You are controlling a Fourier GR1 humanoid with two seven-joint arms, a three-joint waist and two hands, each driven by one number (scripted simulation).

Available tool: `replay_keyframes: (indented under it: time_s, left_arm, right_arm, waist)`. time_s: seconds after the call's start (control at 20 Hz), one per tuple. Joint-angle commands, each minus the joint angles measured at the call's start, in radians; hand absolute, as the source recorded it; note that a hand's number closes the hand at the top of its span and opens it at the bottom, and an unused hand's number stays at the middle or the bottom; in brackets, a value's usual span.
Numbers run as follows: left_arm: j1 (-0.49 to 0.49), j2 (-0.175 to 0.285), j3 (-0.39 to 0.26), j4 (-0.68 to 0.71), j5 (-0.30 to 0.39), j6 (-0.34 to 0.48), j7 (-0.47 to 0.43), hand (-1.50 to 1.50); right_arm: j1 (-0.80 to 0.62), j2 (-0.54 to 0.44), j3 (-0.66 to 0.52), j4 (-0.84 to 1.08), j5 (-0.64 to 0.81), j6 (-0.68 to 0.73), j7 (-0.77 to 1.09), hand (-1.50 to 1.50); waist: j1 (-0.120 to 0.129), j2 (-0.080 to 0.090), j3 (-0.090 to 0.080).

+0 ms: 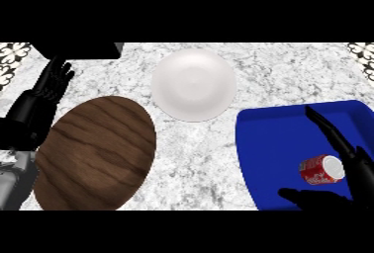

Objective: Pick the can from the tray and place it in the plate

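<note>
Right hand (356,180): open, fingers straight, thumb spread, holding nothing, over blue tray (277,143).
Can (321,169): red, on its side in tray, between thumb and fingers.
Surface (197,158): pale marble.
Plate (194,84): white, beyond tray, apart.
Wooden board (95,153): left.
Left hand (51,81): open, fingers up, left edge.

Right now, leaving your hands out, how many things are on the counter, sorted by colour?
White: 1, the plate
Brown: 1, the wooden board
Blue: 1, the tray
Red: 1, the can, lying in the tray
Black: 1, the block at the far left corner
Total: 5
</note>
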Motion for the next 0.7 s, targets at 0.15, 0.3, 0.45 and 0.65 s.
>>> replay_keyframes:
  time_s: [0.15, 0.3, 0.45, 0.65]
  left_arm:
    - [0.014, -0.032, -0.012, 0.013, -0.010, 0.002, -0.023, 0.00]
    - [-0.013, -0.015, -0.009, 0.005, -0.012, -0.011, 0.005, 0.00]
    - [0.003, 0.008, 0.014, -0.025, 0.021, -0.048, 0.017, 0.00]
    - [0.013, -0.039, -0.029, -0.059, -0.044, -0.008, 0.039, 0.00]
  right_arm:
    - [-0.003, -0.277, -0.027, -0.109, 0.051, 0.239, 0.414, -1.50]
    - [-0.038, -0.360, -0.009, -0.148, 0.012, 0.379, 0.554, -1.50]
    - [-0.066, -0.419, -0.039, -0.157, -0.114, 0.511, 0.657, -1.50]
    - [-0.132, -0.335, 0.046, -0.127, -0.091, 0.569, 0.767, -1.50]
  waist:
    - [0.000, 0.004, -0.004]
    - [0.018, 0.006, -0.002]
    - [0.030, 0.006, 0.000]
    - [0.031, 0.007, 0.003]
